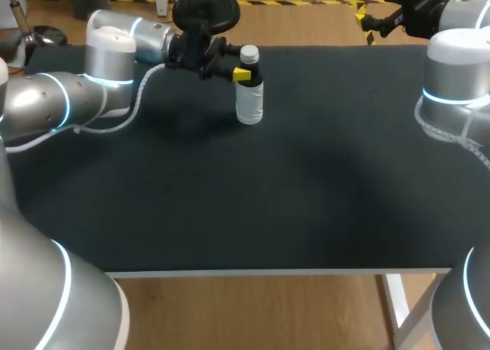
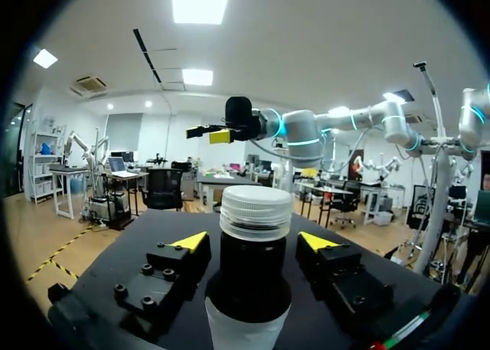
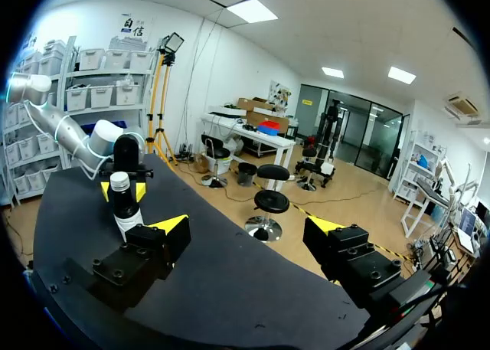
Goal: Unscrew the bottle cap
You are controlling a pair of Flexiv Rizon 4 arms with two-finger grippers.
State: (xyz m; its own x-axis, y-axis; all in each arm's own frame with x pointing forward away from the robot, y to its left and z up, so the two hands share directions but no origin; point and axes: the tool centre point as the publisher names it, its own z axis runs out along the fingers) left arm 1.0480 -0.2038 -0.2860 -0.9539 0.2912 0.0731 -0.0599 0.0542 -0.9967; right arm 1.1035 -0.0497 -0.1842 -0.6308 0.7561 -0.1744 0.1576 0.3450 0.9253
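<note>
1. The dark table (image 1: 268, 212) spreads wide from its near edge, seemingly ample room for moving
2. Near the far edge a bottle (image 1: 249, 97) stands upright, white cap (image 1: 249, 55) on; unscrewing looks not yet begun
3. The left gripper (image 2: 253, 241) straddles the bottle's neck, fingers apart, not touching
4. The right gripper (image 3: 245, 231) hangs spread and empty by the far right corner

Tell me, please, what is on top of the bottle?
A white ribbed cap sits on top of the bottle, on its dark neck. Nothing lies on the cap. The mouth under it is covered and cannot be seen.
</note>
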